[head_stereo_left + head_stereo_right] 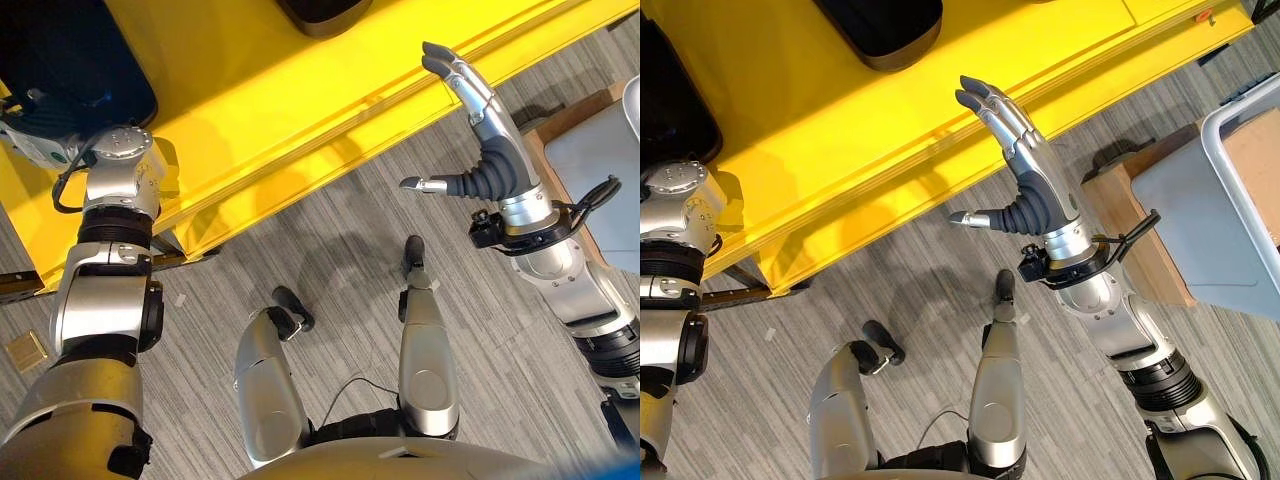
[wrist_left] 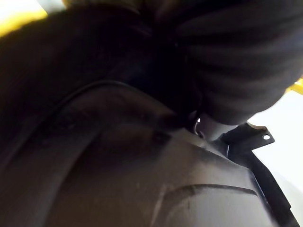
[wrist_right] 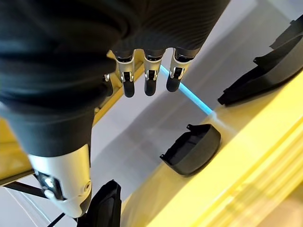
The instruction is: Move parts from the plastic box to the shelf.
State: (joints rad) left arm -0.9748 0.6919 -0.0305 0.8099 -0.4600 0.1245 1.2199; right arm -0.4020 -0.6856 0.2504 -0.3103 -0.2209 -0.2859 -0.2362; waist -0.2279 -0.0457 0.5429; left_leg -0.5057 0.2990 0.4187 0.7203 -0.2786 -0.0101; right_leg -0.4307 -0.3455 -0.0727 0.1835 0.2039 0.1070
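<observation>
Both arms reach over the yellow shelf (image 1: 300, 90), black parts lying on it.

At the shelf's left end the left arm ends over a dark blue-black part (image 1: 70, 60); the left wrist view shows a dark moulded part (image 2: 142, 175) very close to the hand's cover, and whether the fingers are wide or closed I cannot tell. Further right on the shelf, past its front edge, lies a black part (image 1: 880, 30). Right of it, the right hand (image 1: 1030, 195) hangs above the shelf's front edge, fingers (image 1: 990, 105) straight and wide, thumb out, holding nothing. In front of the shelf's right part, the grey plastic box (image 1: 1200, 200) sits on a wooden stand (image 1: 1140, 240).
</observation>
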